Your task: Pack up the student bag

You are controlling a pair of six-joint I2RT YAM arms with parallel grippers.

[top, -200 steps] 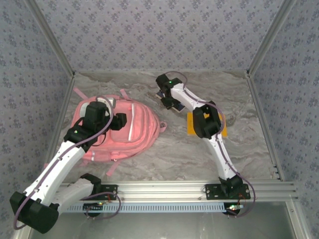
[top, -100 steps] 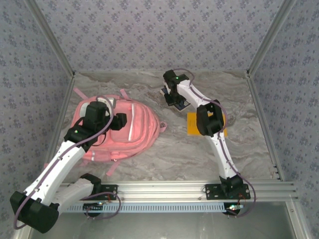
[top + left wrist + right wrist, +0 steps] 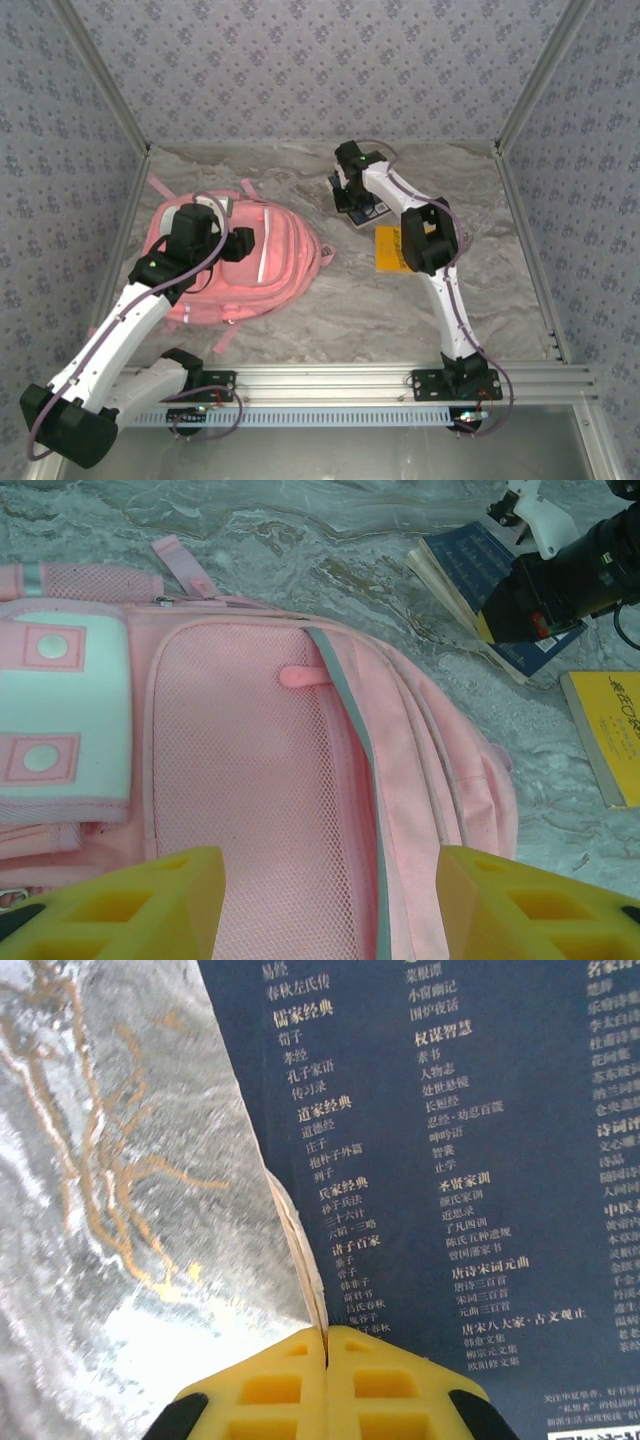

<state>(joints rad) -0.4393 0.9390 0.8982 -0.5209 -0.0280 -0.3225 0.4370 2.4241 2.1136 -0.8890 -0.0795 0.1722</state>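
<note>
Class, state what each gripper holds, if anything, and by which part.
Right gripper seems to pinch the dark blue book at its cover edge; left gripper holds nothing.

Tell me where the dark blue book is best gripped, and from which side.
Probably at the cream page edge of the dark blue book, coming in low from the table beside it. The book lies flat, so only an edge gives a gripper two opposing faces. The right gripper sits shut right at that edge.
</note>
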